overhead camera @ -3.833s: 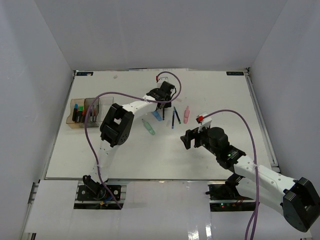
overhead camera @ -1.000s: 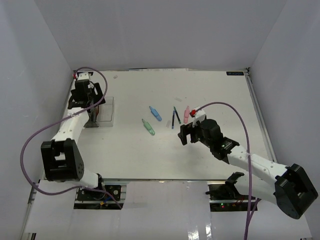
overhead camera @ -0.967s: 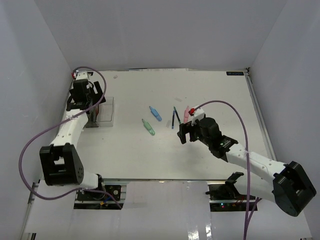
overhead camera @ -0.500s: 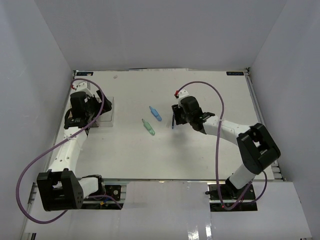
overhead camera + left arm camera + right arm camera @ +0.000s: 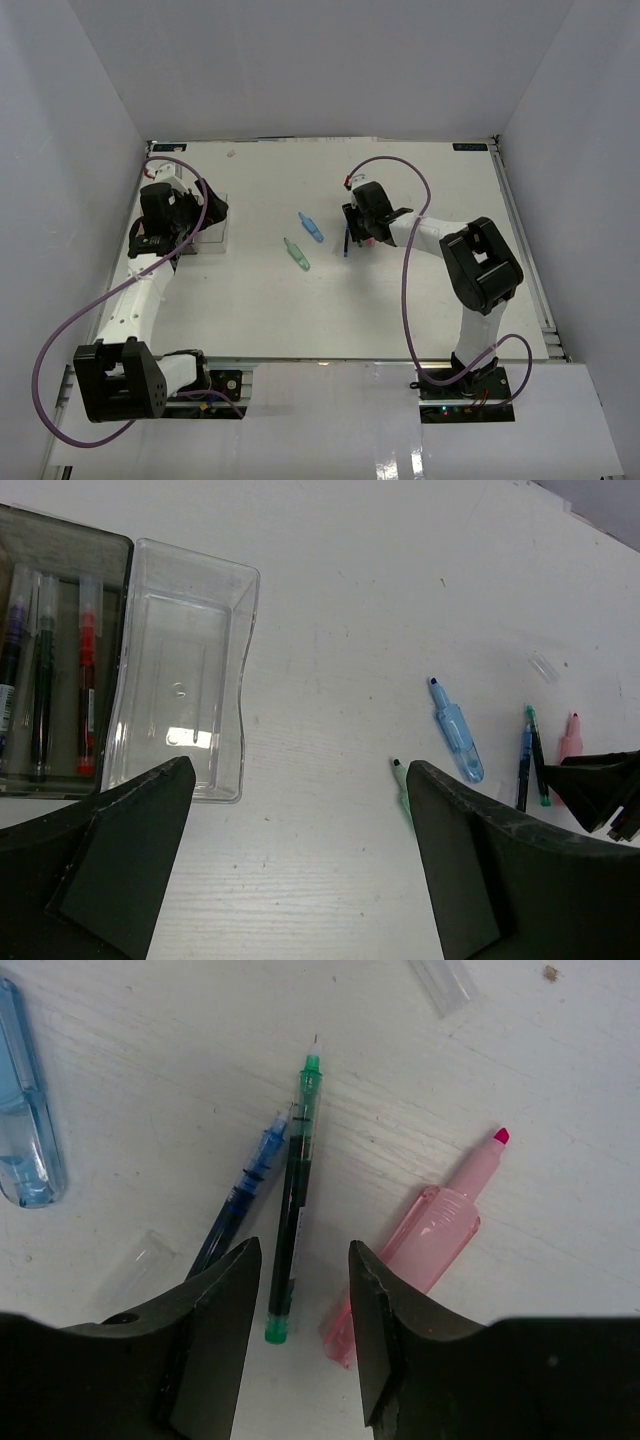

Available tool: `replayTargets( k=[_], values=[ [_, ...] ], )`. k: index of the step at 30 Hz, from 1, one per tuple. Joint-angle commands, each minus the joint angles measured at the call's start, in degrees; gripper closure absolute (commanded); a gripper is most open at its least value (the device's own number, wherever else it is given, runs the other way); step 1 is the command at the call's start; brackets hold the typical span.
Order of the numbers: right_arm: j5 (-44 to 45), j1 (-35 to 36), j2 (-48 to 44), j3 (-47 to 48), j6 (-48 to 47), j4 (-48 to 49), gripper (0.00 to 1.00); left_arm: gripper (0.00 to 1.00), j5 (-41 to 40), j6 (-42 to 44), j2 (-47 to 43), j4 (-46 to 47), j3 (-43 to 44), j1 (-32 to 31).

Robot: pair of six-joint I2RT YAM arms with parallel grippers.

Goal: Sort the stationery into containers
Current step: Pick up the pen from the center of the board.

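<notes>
My right gripper (image 5: pixel 300 1300) hangs low over the table, its jaws narrowed but still apart on either side of the green pen (image 5: pixel 295 1210), touching nothing. A blue pen (image 5: pixel 240 1205) lies just left of it and a pink highlighter (image 5: pixel 440 1240) just right. A blue tapered piece (image 5: pixel 311 227) and a green one (image 5: pixel 297 254) lie mid-table. My left gripper (image 5: pixel 300 860) is wide open and empty beside the containers: the clear box (image 5: pixel 180 710) is empty, and the grey box (image 5: pixel 60 660) holds three pens.
Two loose clear caps lie by the pens, one at the far side (image 5: pixel 440 980) and one beside the blue pen (image 5: pixel 135 1265). The right gripper (image 5: pixel 605 795) shows at the edge of the left wrist view. White walls enclose the table (image 5: pixel 300 320).
The right arm swung in over the pens and its jaws narrowed around the green pen. The left gripper opened wide and moved up and across from mid-table to the containers.
</notes>
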Motion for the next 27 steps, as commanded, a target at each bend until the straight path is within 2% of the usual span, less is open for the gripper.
replayTargets(
  k=[1, 11, 18, 24, 27],
  values=[
    [-0.02, -0.05, 1.43, 3.08, -1.28, -1.18, 0.53, 0.02, 2.02, -0.4, -1.38, 0.86, 0.67, -0.08],
    [-0.55, 0.03, 2.23, 0.89, 0.3, -1.8, 0.58, 0.02, 3.16, -0.67, -1.29, 0.95, 0.67, -0.08],
    [-0.37, -0.05, -0.4, -1.84, 0.56, -2.06, 0.78, 0.02, 5.0, -1.28, -1.37, 1.3, 0.58, -0.08],
    [-0.99, 0.21, -7.25, -5.0, 0.65, -1.1, 0.8, 0.02, 12.64, -4.62, -0.67, 2.53, 0.85, -0.26],
    [-1.69, 0.82, -14.88, -7.81, 0.65, 0.05, 0.8, 0.02, 17.31, -7.69, -0.85, 2.88, 0.67, -1.66]
  ],
)
